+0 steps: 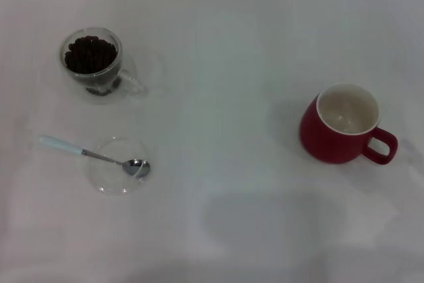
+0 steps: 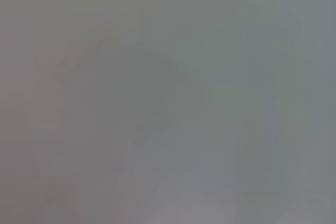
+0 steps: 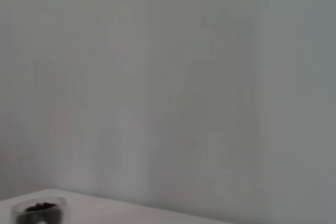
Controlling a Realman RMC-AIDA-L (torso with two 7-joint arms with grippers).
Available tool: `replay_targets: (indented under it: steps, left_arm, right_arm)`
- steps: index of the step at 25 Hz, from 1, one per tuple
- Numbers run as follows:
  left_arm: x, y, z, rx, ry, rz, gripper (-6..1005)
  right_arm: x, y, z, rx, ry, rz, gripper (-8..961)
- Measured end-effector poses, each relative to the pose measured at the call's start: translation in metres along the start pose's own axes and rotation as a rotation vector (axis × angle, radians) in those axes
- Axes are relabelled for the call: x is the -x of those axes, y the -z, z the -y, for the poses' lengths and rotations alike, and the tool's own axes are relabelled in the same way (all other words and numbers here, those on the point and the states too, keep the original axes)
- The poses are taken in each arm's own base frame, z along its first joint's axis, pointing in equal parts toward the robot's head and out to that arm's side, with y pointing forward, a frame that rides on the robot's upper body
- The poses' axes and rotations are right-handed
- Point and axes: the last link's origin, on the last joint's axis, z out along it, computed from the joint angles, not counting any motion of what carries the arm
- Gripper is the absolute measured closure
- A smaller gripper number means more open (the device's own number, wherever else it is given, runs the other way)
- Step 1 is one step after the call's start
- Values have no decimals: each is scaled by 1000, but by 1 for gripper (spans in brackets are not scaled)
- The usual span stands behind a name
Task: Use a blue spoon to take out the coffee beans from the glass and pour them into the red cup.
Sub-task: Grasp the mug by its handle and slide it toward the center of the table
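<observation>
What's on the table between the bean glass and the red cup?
Nothing: in the head view, only bare white table lies between the glass and the red cup.

Soft, even light falls from overhead on the white tabletop (image 1: 218, 44), washing it pale, with a faint broad shadow near the front edge and a darker one hugging the left side of the red cup (image 1: 341, 127). A small glint sits in the spoon (image 1: 99, 156) bowl, and the glass (image 1: 93, 63) throws a weak, see-through shadow to its right. The left wrist view is a featureless grey blur; the right wrist view is hazy too, with only the glass (image 3: 39, 212) showing dimly at one corner.
</observation>
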Motion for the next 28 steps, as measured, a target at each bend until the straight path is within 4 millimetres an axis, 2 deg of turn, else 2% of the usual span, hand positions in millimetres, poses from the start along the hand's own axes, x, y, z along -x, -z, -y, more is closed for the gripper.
replay_targets:
  steps: [11,17,28]
  left_arm:
    - [-1,4,3,-26,4,-10,377]
    - [-1,2,3,-25,8,-10,377]
    - [-2,0,2,-22,10,-16,377]
  right_arm:
    - [-3,0,3,-56,18,-2,307]
    - [-12,-12,-4,68,5,-77,309]
    - [-31,-40,-10,137,-2,-172,310]
